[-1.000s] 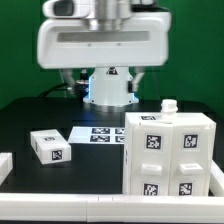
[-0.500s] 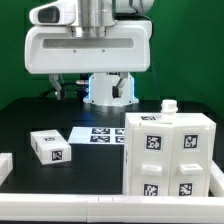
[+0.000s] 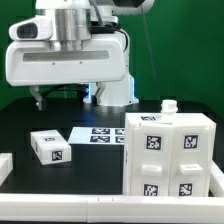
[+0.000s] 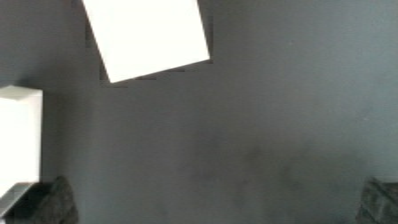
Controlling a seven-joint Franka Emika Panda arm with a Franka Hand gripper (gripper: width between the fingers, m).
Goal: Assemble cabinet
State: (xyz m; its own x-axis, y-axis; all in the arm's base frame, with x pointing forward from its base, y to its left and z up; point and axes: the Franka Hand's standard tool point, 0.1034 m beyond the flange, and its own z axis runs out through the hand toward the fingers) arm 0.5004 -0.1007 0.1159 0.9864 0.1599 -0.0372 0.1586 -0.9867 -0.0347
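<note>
The cabinet (image 3: 168, 155), a large white boxy body with tags on its faces, stands on the black table at the exterior view's right front. My gripper (image 3: 63, 97) hangs above the table at the back left, well away from the cabinet, with its fingers spread wide and nothing between them. In the wrist view my gripper (image 4: 210, 205) shows only as dark fingertips (image 4: 36, 200) at the two corners, over bare black table. A plain white piece (image 4: 151, 35) and a second white edge (image 4: 18, 135) lie ahead of it; I cannot tell which parts they are.
A small white tagged block (image 3: 50, 147) lies at the left front. The marker board (image 3: 98, 133) lies flat mid-table, just left of the cabinet. Another white piece (image 3: 4, 165) shows at the left edge. The robot's white base (image 3: 112, 90) stands at the back.
The arm and gripper have swung steadily toward the exterior view's left. The cabinet, the block and the marker board have not moved.
</note>
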